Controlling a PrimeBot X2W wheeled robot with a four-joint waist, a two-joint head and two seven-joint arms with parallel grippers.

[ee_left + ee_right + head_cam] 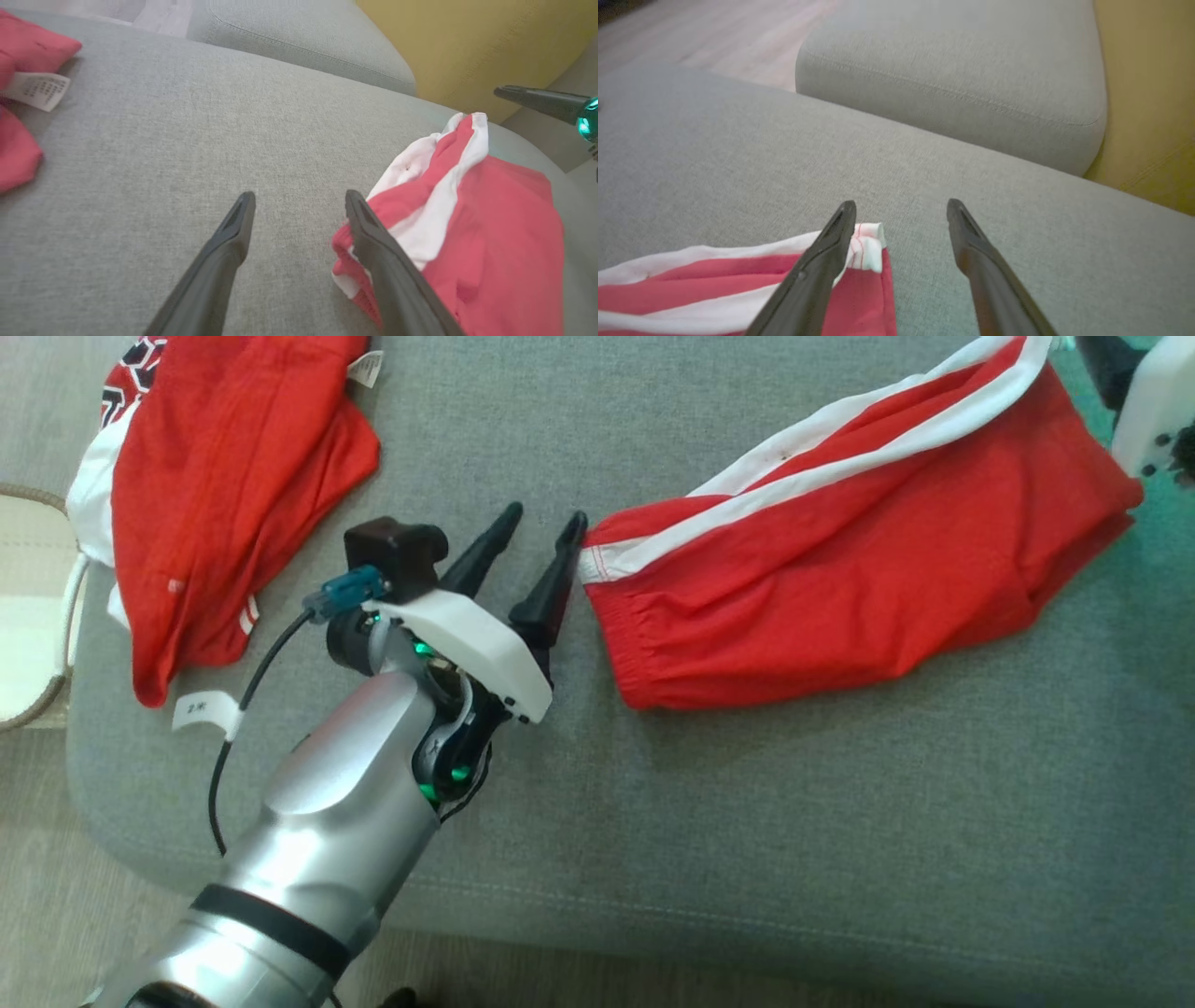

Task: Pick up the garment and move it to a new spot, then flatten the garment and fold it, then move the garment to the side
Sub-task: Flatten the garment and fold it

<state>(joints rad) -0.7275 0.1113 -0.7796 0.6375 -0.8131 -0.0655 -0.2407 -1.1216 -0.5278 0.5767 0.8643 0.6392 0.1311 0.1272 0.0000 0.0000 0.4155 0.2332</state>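
Both jaws stand apart and hold nothing. You will find the left gripper just beside the gathered end of the red shorts, and the right gripper over their white-striped corner. The shorts lie on the grey sofa cushion, well apart from a second red garment.

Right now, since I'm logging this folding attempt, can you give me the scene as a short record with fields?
surface: grey cushion
target garment: red shorts with white stripes, lying on the cushion, not held
left gripper: open, empty, at the shorts' waistband end
right gripper: open, empty, by the corner at the shorts' opposite end
other item: second red garment, apart from the shorts, upper left in the head view
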